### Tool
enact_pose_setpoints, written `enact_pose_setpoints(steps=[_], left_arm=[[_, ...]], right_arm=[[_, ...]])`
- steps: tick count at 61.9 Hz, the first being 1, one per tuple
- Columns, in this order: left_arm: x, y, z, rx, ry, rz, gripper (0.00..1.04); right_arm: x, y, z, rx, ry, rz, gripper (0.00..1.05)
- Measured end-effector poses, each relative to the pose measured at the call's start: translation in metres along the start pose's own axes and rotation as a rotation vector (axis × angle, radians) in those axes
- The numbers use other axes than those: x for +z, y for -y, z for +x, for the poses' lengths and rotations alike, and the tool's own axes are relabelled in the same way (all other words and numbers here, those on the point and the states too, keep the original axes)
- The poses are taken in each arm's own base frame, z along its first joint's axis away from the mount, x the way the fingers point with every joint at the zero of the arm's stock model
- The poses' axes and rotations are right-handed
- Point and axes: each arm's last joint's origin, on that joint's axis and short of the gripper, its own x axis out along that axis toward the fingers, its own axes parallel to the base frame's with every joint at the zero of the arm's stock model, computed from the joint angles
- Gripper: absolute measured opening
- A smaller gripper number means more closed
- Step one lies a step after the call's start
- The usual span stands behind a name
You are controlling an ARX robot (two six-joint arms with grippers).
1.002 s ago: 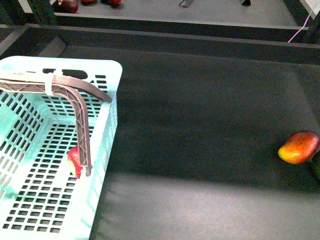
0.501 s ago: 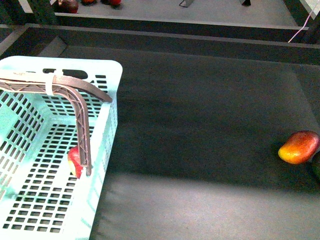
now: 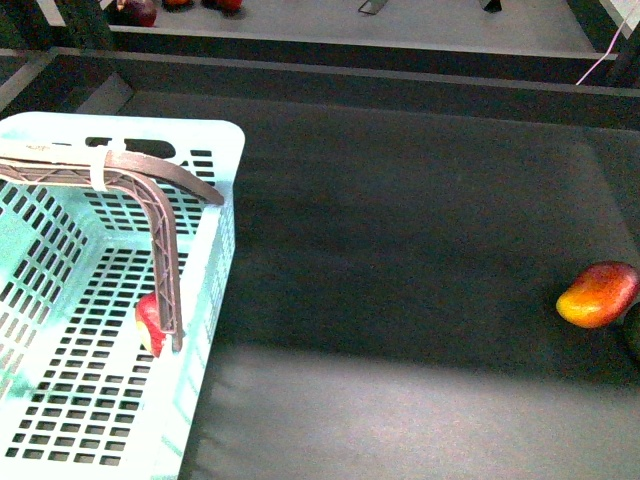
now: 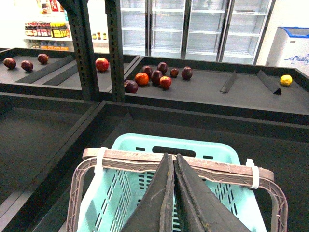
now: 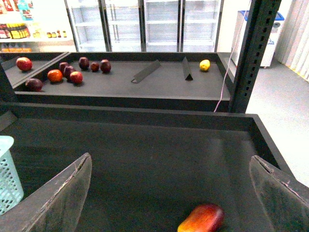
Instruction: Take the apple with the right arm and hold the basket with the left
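Note:
The aqua basket (image 3: 225, 180) stands at the left of the dark shelf. Its brown ribbed handle (image 3: 160, 240) arches over it. The red apple (image 3: 148, 322) lies inside the basket by the right wall, partly hidden behind the handle. Neither gripper shows in the front view. In the left wrist view my left gripper (image 4: 174, 155) is shut, its tips just over the handle (image 4: 217, 166) of the basket (image 4: 145, 145), nothing between its jaws. My right gripper (image 5: 170, 157) is wide open and empty above the dark shelf; the basket's corner (image 5: 7, 174) is off to one side.
A red-and-yellow mango-like fruit (image 3: 598, 294) lies at the right of the shelf, also in the right wrist view (image 5: 202, 218). A dark green fruit (image 3: 634, 338) sits beside it at the frame edge. Behind is a raised shelf with several fruits (image 4: 154, 77) and a metal post (image 5: 251, 53).

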Motion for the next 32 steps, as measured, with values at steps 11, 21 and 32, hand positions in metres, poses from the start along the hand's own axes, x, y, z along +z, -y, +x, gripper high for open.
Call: enact_pose_setpoints(steps=[11,21,32], left_arm=[[0.0000,0.0000,0.0000,0.000,0.000,0.000,0.47],[0.0000,0.0000,0.0000,0.000,0.000,0.000,0.82],[0.0000,0.0000,0.0000,0.000,0.000,0.002,0.97]], right_arm=[[0.0000,0.0000,0.0000,0.000,0.000,0.000,0.96],[0.0000,0.0000,0.0000,0.000,0.000,0.000,0.96],[0.0000,0.0000,0.0000,0.000,0.000,0.000,0.96]])
